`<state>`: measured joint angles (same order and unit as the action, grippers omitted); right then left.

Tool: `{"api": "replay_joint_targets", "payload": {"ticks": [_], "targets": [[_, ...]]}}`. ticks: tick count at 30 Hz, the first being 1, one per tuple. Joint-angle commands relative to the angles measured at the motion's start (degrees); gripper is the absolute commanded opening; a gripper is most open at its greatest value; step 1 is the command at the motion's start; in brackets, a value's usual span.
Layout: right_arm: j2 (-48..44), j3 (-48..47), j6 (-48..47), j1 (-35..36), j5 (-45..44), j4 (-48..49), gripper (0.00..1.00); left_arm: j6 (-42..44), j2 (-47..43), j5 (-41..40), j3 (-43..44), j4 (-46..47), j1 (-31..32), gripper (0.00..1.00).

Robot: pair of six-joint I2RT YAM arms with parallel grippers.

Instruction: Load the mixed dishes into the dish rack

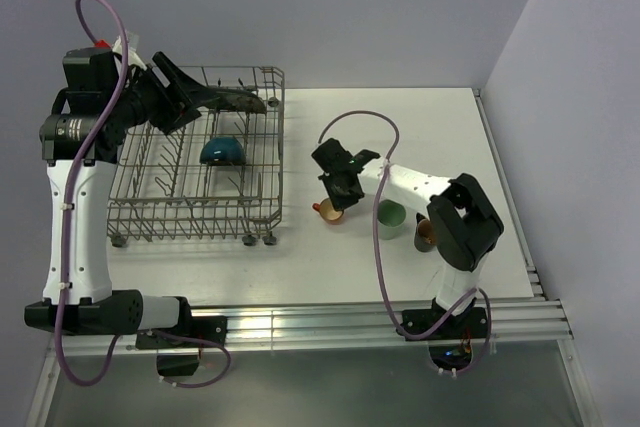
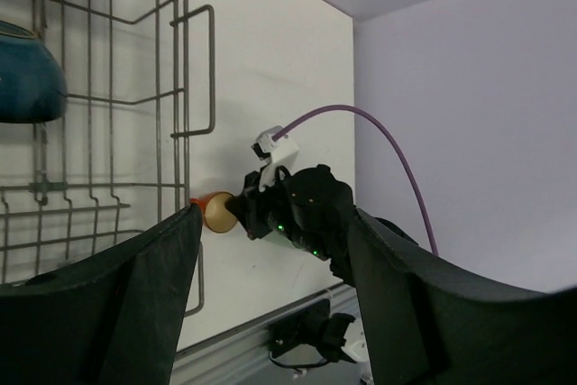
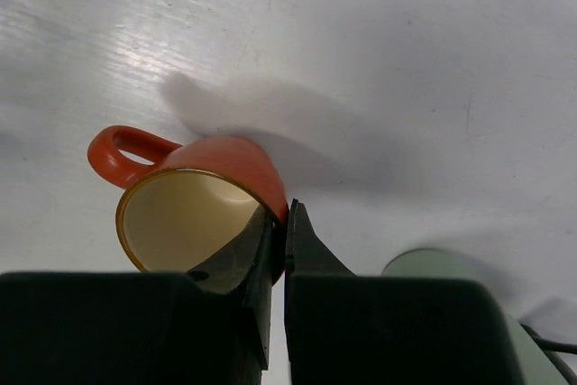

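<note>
The small orange-red cup sits midway between the side edges of the desk, its rim pinched by the right pincer; lifted so, it could swivel and slip. The left pincer is open.

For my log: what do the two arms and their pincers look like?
Both the left arm and right arm have white shell links between black joints and bases. A purple cable loops along each. The left pincer and right pincer are black with broad, flat fingers. Small green lights glow on the right wrist; a red patch tops the left arm.
</note>
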<state>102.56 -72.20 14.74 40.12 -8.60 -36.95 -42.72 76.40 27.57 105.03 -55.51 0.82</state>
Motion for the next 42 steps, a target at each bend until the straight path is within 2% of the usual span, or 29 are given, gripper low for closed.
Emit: {"api": "replay_joint_targets", "payload": {"ticks": [1, 5, 11, 17, 20, 24, 29, 36, 38, 41, 42], "targets": [[-2.97, -3.91, 1.52, 1.8, -3.18, -1.46, 0.0, -2.72, -0.99, 5.03, -1.14, 3.03, -0.2, 0.71], [-7.19, -4.79, 2.57, 1.81, 0.42, -1.72, 0.0, -5.44, -0.03, 8.63, -1.07, 5.84, -0.2, 0.74], [-15.54, -6.81, 0.64, 0.67, 7.35, -4.27, 0.0, -7.29, -0.28, 9.25, 0.0, 7.95, -0.2, 0.75], [-21.79, -9.0, 2.22, -5.57, 21.77, -5.58, 0.0, -8.17, -6.61, 15.39, -9.22, 14.89, -0.2, 0.77], [-22.67, -12.43, 1.78, -6.37, 23.71, -8.22, 0.0, -8.34, -7.67, 20.49, -14.23, 17.71, -0.2, 0.79], [-25.38, -13.41, 1.78, -6.81, 27.66, -6.05, 0.0, -13.59, -5.83, 24.54, -14.16, 17.54, -0.12, 0.79], [-29.7, -11.12, 1.96, -6.81, 26.89, 0.64, 0.0, -24.14, -2.05, 29.37, -11.61, 15.16, -0.2, 0.76], [-31.02, -12.69, -0.76, -6.46, 25.92, 5.22, 0.0, -45.04, -1.6, 40.01, -16.43, 26.93, -0.2, 0.69], [-30.84, -13.22, -2.25, -5.93, 24.61, 5.22, 0.0, -47.62, -1.78, 41.06, -17.75, 30.45, -0.2, 0.68], [-31.28, -12.96, -4.88, -2.69, 17.69, 6.1, 0.0, -47.99, -1.17, 42.38, -16.45, 28.09, -0.2, 0.66], [-31.46, -12.96, -5.77, -0.5, 15.91, 6.36, 0.0, -45.81, -0.56, 43.17, -15.83, 26.52, -0.2, 0.67]]}}
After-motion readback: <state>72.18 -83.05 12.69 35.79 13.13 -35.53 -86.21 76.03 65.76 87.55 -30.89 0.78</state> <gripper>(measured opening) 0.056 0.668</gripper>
